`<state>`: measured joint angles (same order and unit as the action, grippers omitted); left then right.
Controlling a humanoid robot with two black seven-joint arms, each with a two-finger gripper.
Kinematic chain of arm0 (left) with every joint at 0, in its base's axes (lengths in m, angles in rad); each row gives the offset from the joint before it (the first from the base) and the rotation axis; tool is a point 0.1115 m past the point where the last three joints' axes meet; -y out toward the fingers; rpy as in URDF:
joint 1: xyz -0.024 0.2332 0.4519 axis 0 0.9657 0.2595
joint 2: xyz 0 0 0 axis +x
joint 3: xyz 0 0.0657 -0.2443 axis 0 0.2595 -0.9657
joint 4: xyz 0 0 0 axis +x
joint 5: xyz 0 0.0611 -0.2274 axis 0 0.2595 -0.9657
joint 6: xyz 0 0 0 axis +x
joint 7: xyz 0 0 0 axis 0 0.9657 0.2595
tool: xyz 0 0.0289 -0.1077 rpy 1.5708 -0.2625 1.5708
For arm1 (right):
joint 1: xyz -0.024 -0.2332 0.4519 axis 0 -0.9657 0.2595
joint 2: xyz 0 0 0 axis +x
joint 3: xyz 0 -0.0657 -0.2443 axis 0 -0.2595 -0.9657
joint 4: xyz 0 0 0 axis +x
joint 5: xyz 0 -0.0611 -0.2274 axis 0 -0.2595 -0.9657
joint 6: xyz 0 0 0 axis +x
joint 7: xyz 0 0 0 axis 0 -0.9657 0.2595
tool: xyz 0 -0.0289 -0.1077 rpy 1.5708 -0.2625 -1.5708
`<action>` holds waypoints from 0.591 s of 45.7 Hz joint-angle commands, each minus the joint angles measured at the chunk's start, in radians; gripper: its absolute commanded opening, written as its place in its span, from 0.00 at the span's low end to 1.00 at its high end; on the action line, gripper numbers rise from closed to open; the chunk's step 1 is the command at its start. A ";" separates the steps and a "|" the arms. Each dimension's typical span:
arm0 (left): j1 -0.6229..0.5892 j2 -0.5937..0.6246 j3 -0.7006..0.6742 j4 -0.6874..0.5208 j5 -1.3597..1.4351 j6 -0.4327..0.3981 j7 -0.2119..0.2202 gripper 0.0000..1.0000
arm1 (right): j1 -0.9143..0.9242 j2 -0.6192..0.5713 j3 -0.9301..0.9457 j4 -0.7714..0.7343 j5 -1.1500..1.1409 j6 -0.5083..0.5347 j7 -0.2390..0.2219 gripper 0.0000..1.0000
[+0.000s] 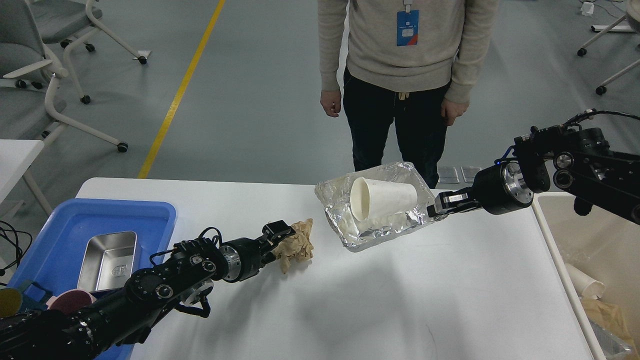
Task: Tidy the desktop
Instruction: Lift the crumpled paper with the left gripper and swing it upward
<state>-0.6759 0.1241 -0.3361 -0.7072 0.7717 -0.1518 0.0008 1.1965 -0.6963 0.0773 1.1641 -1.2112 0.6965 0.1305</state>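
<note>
The white desktop point(400, 300) holds a crumpled brown paper point(297, 245) left of centre. My left gripper point(278, 239) is open, its fingertips against the paper's left edge. My right gripper point(434, 210) is shut on the right rim of a crinkled foil tray point(380, 230). The tray is tilted, its right side lifted off the desktop and its left corner low. A white paper cup point(382, 198) lies on its side inside the tray, mouth toward the left.
A blue plastic tray point(65, 225) at the left edge holds a steel pan point(107, 260) and a pink cup point(67, 301). A beige bin point(595, 250) with trash stands off the right edge. A person point(400, 85) stands behind the table.
</note>
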 commanded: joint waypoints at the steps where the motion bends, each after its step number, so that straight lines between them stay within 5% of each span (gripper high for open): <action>1: 0.009 -0.006 0.006 0.002 0.008 0.008 -0.013 0.85 | 0.002 0.000 -0.002 0.000 0.001 0.000 0.000 0.00; 27: 0.004 -0.001 0.063 -0.001 0.005 0.006 -0.010 0.21 | 0.000 -0.012 -0.002 -0.001 0.001 -0.003 -0.002 0.00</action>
<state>-0.6715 0.1178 -0.2733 -0.7072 0.7787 -0.1443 -0.0052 1.1978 -0.7085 0.0755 1.1643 -1.2103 0.6936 0.1293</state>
